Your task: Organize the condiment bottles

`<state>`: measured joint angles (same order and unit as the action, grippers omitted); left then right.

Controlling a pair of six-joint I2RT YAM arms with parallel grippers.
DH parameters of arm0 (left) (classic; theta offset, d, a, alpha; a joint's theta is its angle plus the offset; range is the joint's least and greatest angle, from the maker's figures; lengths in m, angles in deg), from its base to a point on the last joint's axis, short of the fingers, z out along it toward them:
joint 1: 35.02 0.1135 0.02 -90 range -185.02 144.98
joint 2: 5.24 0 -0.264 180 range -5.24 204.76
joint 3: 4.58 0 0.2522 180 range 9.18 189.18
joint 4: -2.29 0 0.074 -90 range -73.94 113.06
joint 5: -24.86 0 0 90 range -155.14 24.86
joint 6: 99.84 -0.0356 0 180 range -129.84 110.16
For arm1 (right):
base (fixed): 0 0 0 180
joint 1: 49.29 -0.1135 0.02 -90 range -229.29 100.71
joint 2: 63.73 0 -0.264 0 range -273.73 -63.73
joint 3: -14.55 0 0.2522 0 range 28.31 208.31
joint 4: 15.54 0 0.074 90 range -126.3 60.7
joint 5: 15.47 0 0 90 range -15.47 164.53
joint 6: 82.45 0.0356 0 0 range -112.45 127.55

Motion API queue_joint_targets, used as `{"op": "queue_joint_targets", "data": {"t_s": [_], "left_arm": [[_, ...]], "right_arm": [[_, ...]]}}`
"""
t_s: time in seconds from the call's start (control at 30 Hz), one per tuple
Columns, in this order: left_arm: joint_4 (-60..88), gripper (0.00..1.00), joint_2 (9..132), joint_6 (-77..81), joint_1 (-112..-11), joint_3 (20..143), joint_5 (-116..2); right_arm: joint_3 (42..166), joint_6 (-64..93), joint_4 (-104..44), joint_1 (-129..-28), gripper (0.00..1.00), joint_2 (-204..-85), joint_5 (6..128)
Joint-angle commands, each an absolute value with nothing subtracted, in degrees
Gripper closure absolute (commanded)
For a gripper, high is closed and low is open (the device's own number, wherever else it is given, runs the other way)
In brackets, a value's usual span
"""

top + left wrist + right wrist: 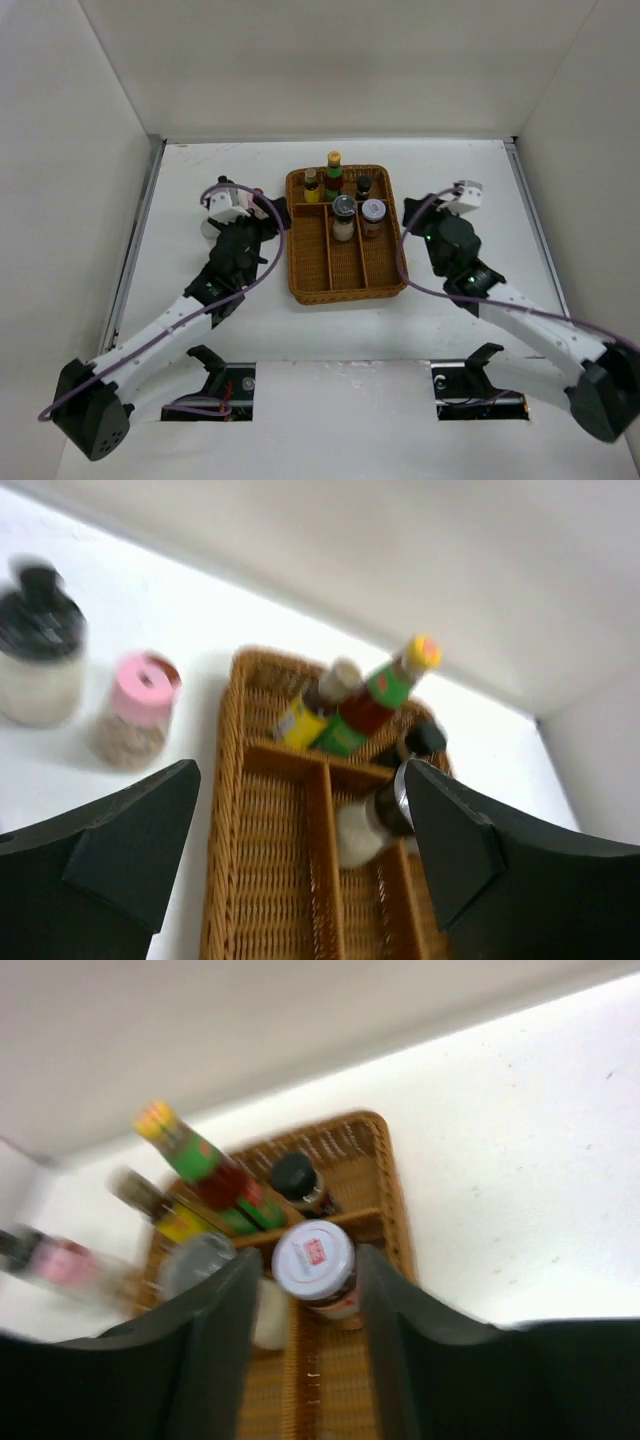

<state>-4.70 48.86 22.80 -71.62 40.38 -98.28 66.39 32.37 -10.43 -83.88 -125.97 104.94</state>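
The brown wicker tray (312,280) holds five condiment bottles: a tall yellow-capped bottle (334,170), a small yellow-labelled bottle (312,185) and a black-capped bottle (364,185) in the back section, then a silver-capped jar (344,215) and a red-white-capped jar (373,214). A pink-capped jar (140,705) and a black-capped jar (40,645) stand on the table left of the tray. My left gripper (230,200) is open and empty above them. My right gripper (462,195) is partly open and empty to the right of the tray; the red-white-capped jar (315,1260) shows beyond its fingers.
White walls close in the table at the back, left and right. The tray's (265,880) three long front compartments lie toward me, only the left one bare. Both arms' cables loop beside the tray.
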Motion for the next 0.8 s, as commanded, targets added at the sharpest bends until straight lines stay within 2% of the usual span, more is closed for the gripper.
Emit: {"op": "queue_joint_targets", "data": {"t_s": [0.0, 0.03, 0.07, 0.17, 0.3, 0.37, 0.63, 0.77], "left_arm": [[15.39, 0.15, 43.55, 20.83, -69.53, 49.50, -105.29], [19.44, 0.14, 42.49, 20.83, -68.65, 50.91, -106.87], [22.88, 0.13, 41.44, 20.83, -67.60, 51.97, -108.36], [30.80, 0.10, 39.58, 21.01, -64.96, 54.18, -110.83], [37.40, 0.06, 44.83, 21.10, -58.20, 55.59, -108.39], [37.33, 0.05, 47.39, 21.53, -55.03, 54.71, -105.67], [28.81, 0.06, 57.14, 20.92, -50.36, 53.74, -101.08], [26.17, 0.12, 60.23, 20.92, -49.31, 53.04, -102.31]], "right_arm": [[59.44, 39.17, -7.23, -84.32, 0.66, -117.28, 106.79], [57.77, 40.32, -8.02, -84.32, 0.73, -115.26, 106.35], [56.53, 40.94, -8.90, -84.40, 0.76, -113.93, 105.73], [54.07, 42.08, -9.09, -85.11, 0.72, -112.34, 103.97], [52.57, 43.58, -5.58, -86.42, 0.36, -114.00, 102.57], [51.60, 43.58, -4.26, -87.65, 0.28, -113.92, 101.86], [49.75, 43.23, -1.79, -87.83, 0.24, -112.51, 101.51], [49.84, 43.05, -1.79, -87.83, 0.23, -112.77, 101.42]]}}
